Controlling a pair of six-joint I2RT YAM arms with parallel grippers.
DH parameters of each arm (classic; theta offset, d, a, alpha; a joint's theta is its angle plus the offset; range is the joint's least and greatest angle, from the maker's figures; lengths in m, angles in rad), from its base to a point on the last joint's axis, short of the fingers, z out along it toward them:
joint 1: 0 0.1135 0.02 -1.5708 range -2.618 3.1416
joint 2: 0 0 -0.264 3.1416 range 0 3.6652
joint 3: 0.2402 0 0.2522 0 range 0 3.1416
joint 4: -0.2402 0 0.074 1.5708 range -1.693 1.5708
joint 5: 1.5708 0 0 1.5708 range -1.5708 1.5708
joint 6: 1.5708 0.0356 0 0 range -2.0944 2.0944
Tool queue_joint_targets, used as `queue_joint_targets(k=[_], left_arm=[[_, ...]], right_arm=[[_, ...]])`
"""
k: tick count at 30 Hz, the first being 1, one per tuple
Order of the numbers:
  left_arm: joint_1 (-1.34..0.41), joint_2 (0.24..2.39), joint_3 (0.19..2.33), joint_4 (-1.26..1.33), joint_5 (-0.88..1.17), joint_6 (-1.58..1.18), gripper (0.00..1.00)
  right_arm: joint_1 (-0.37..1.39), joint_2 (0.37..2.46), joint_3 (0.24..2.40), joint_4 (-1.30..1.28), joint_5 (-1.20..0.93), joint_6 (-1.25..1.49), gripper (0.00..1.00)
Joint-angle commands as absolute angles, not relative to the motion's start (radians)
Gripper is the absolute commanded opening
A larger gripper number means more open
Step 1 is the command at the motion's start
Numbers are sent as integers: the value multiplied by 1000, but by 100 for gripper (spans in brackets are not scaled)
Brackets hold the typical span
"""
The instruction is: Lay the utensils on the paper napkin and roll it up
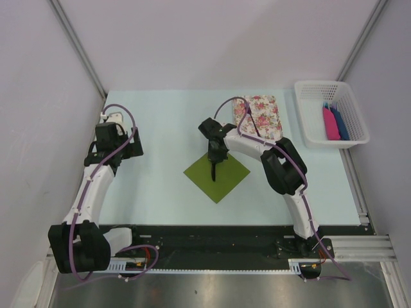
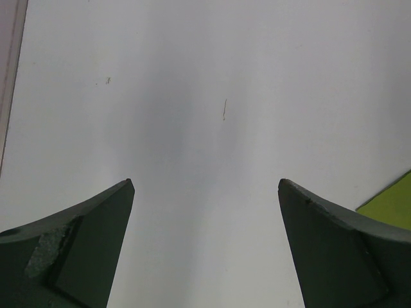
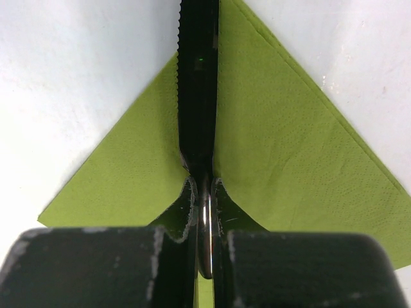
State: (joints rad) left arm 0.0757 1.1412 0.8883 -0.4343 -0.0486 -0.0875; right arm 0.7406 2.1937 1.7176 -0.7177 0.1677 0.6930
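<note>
One utensil — pinched tight in the right gripper over the paper napkin — could snag and drag the thin sheet.

No legible text, label, brand, number or sign on anything in view.

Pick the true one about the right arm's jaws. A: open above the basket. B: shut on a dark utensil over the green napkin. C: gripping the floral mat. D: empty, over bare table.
B: the right arm's jaws clamp the dark utensil, with the green napkin beneath it.
</note>
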Motion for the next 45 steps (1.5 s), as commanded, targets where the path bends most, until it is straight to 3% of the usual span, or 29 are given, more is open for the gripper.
queue_joint_targets(k=[1, 15, 37, 43, 45], left_arm=[[86, 1147, 905, -407, -40, -80, 100], [89, 1164, 910, -394, -28, -78, 100], [89, 1172, 900, -396, -43, -66, 100], [90, 1181, 899, -400, -35, -69, 100], [89, 1183, 903, -403, -35, -69, 100]], right_arm=[[752, 2194, 1744, -729, 189, 739, 0], [767, 2114, 1760, -741, 273, 709, 0], [759, 2138, 1690, -726, 221, 729, 0], [758, 2149, 1692, -724, 198, 735, 22], [756, 2145, 1692, -723, 189, 735, 39]])
